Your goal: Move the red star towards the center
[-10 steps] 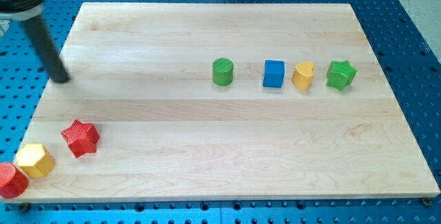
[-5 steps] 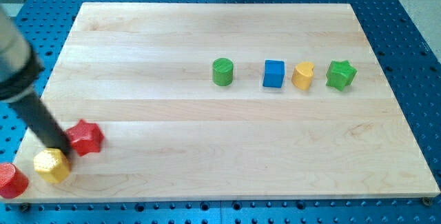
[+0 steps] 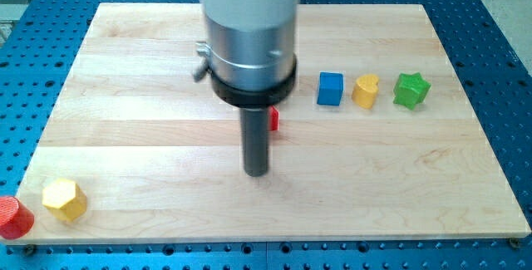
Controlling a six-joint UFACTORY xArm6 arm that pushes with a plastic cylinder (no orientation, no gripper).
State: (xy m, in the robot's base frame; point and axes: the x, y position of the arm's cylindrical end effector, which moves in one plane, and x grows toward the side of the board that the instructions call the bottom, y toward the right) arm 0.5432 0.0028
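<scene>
My arm's grey housing fills the top middle of the view, and its dark rod comes down to my tip (image 3: pixel 257 171) near the board's middle. A small sliver of the red star (image 3: pixel 273 119) shows just right of the rod, above the tip; the rest of it is hidden behind the rod. I cannot tell whether the rod touches it. The green cylinder is hidden behind the housing.
A blue cube (image 3: pixel 330 89), a yellow heart-like block (image 3: pixel 365 91) and a green star (image 3: pixel 411 90) stand in a row at the right. A yellow hexagon (image 3: pixel 64 199) and a red cylinder (image 3: pixel 12 218) sit at the bottom left corner of the wooden board (image 3: pixel 125 71).
The rod swept from the bottom left to the board's middle. The red star moved with it from the lower left to near the centre. The yellow hexagon stayed at the bottom left.
</scene>
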